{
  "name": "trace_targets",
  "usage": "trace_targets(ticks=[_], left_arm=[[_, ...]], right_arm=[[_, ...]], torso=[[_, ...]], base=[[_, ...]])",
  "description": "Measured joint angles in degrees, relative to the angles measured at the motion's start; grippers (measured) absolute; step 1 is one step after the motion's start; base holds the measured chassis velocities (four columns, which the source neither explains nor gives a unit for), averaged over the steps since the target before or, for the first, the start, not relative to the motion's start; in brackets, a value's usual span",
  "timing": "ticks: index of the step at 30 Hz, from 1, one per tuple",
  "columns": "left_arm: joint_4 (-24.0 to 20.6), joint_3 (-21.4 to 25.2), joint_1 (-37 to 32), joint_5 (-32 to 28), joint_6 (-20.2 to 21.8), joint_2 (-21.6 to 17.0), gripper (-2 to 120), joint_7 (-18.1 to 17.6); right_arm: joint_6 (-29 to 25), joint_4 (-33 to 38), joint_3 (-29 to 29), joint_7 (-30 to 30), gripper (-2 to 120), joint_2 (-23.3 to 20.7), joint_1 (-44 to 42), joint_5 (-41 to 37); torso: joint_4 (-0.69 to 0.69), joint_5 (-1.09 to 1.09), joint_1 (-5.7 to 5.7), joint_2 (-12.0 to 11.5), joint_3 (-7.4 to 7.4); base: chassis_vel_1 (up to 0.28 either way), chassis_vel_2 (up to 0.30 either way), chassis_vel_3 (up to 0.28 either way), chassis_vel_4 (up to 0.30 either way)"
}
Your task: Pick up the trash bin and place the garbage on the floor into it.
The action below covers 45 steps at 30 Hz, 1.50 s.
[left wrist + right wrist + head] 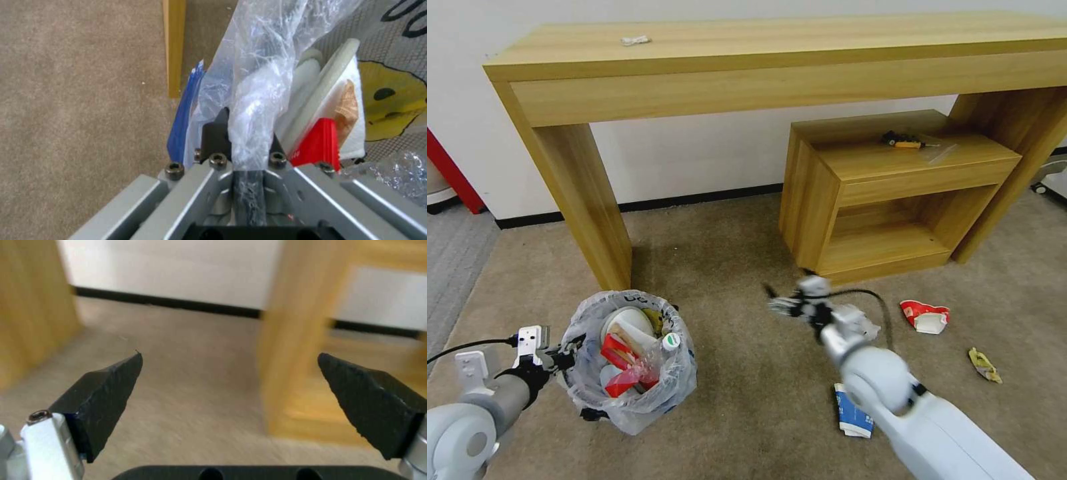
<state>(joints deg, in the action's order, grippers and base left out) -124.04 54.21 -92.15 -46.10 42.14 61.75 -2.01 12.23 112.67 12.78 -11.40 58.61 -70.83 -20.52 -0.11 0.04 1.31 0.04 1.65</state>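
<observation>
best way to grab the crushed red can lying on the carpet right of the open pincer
The crushed red can lies flattened on its side on the beige carpet, its white open end toward the robot. Probably best to come straight down from above with the right pincer, which is open, and pinch across the narrow red body near the middle, since the flattened sides give parallel faces and nothing crowds it.

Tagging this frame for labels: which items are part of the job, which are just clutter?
Job:
- trash bin, left pincer shut on its rim
- right pincer, open
- crushed red can
- paper cup
- yellow wrapper
- floor

Clutter:
- black-and-orange object on low shelf
- white scrap on desk
</observation>
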Motion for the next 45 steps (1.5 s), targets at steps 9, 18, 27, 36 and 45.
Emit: trace_targets(ticks=[9,18,27,36,45], left_arm=[[-1.0,-0.3,-0.6,0.9,0.0,0.4,0,0.6],[-1.5,-0.4,-1.2,1.3,0.0,0.7,0,0.6],[-2.0,-0.4,-1.7,1.4,0.0,1.0,0,0.7],[-3.3,0.3,-2.7,1.5,0.0,1.2,0,0.7],[-3.3,-0.2,-2.6,1.9,0.0,1.9,0,0.6]], right_arm=[[-4.5,0.8,12.8,4.7,100,5.8,-13.7,4.8],[-6.1,0.5,15.5,7.0,100,6.0,-15.8,4.7],[-6.0,-0.9,14.1,7.0,100,6.0,-15.9,1.9],[8.3,-3.0,10.4,11.4,100,-0.3,-14.8,-9.1],[8.7,-17.6,2.2,32.2,100,-11.2,-5.1,-1.8]], torso=[[-0.01,-0.01,0.00,0.0,0.00],[0.01,-0.03,0.00,0.0,0.00],[-0.02,-0.01,0.01,0.0,0.01],[0.02,-0.02,0.00,0.0,0.01],[0.01,-0.02,0.01,0.0,0.01]], base=[[0.000,0.000,0.000,0.000],[-0.093,-0.093,0.096,0.094],[-0.167,-0.178,0.152,0.155],[0.025,0.021,-0.017,-0.016],[0.000,0.000,0.000,0.000]])
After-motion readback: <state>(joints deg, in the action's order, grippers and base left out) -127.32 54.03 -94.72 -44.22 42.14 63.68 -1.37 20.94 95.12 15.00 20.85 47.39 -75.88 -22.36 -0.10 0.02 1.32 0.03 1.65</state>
